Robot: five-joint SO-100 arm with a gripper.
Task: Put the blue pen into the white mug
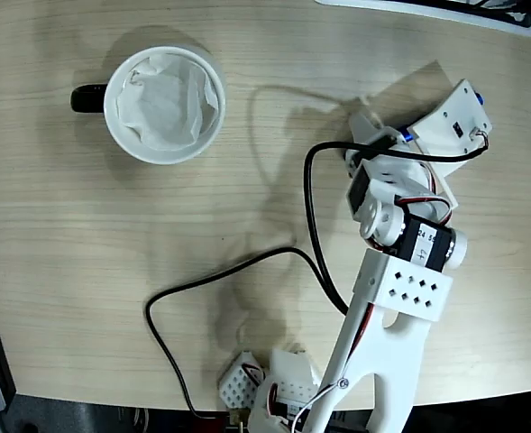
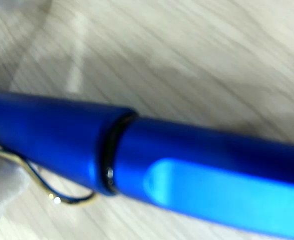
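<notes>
Black handle (image 1: 88,97): pokes out of the mug's left side in the fixed view, at the far left of the tabletop.
White mug (image 1: 119,129): upper left of the wooden table (image 1: 85,271), seen from above, crumpled white paper (image 1: 166,99) lining its inside.
Black cable (image 1: 238,266): runs from the table's bottom edge, loops across the middle and climbs to the arm's wrist.
White arm (image 1: 400,307): rises from the bottom centre and leans to the upper right, well apart from the mug.
Gripper (image 1: 400,142): upper right in the fixed view, over the table; the fingers are hidden under the wrist parts, so I cannot tell how the jaws stand.
Blue pen (image 2: 186,170): fills the wrist view edge to edge, close and blurred, lying across the wood grain, its wire clip (image 2: 42,187) at lower left; in the fixed view only a blue speck shows by the gripper.
</notes>
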